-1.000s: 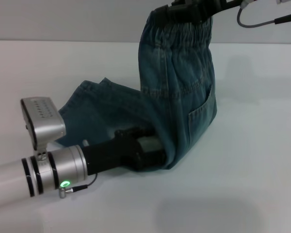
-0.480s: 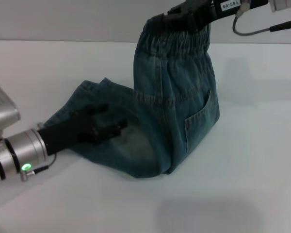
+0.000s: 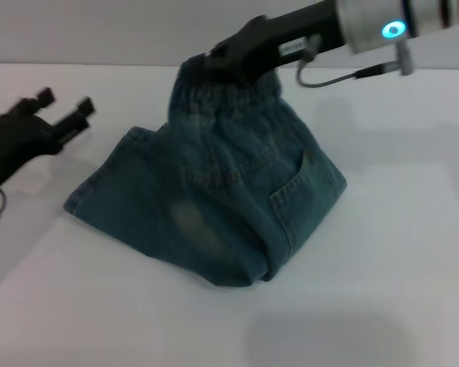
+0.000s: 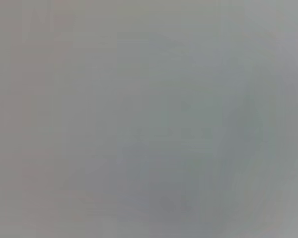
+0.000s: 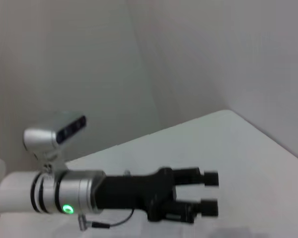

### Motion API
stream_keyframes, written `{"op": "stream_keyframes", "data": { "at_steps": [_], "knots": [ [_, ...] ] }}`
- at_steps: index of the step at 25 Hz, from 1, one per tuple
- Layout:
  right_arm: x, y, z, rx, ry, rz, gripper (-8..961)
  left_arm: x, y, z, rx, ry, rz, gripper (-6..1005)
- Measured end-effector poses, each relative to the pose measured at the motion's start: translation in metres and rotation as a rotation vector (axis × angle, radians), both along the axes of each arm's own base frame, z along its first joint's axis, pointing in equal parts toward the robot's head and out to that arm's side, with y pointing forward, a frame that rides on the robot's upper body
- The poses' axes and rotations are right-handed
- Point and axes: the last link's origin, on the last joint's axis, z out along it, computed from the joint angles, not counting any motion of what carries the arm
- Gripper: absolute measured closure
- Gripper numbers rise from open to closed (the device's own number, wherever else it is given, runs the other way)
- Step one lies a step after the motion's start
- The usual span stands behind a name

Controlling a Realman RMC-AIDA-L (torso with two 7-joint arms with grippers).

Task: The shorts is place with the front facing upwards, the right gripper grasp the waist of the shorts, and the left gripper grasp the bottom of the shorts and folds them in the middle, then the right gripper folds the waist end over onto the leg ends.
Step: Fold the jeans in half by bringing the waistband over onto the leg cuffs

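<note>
The shorts [image 3: 237, 191] lie folded lengthwise on the white table [image 3: 382, 275], a pale faded patch facing up. Their leg ends [image 3: 99, 172] rest flat at the left. My right gripper [image 3: 218, 63] is shut on the gathered waist [image 3: 226, 88] and holds it raised above the middle of the shorts. My left gripper [image 3: 63, 102] hovers left of the leg ends, open and clear of the cloth. The right wrist view shows that left gripper [image 5: 211, 192] from the side, its fingers [image 5: 208, 178] apart and empty. The left wrist view is plain grey.
The white table [image 5: 198, 139] runs back to a grey wall [image 3: 99, 30]. The left arm's silver wrist [image 5: 69, 191] with its green light shows in the right wrist view. A thin cable [image 3: 344, 75] hangs from the right arm.
The left gripper has pulled back left off the shorts and now stands open. The right gripper has carried the waist leftward and lower, over the legs.
</note>
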Motion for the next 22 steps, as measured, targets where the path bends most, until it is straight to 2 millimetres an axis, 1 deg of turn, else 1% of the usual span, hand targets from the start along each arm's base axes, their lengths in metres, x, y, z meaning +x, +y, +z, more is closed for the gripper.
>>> {"op": "stream_keyframes", "data": {
  "at_steps": [3,6,11,16,22],
  "knots": [
    [-0.005,0.001,-0.018,0.017,-0.010,0.033,923,-0.006,-0.005,0.009,0.056,-0.019,0.011,186],
    [-0.011,0.002,-0.035,0.047,-0.024,0.053,920,-0.011,-0.012,0.013,0.082,-0.024,0.012,186],
    [-0.018,-0.005,-0.061,0.074,0.004,0.132,915,-0.014,-0.023,0.016,0.102,-0.037,-0.004,186],
    [-0.020,-0.012,-0.079,0.090,0.049,0.171,910,-0.016,-0.032,0.011,0.111,-0.049,-0.005,186],
    [-0.021,-0.015,-0.095,0.084,-0.002,0.190,904,-0.017,-0.036,0.007,0.110,-0.044,-0.008,186]
  ]
}}
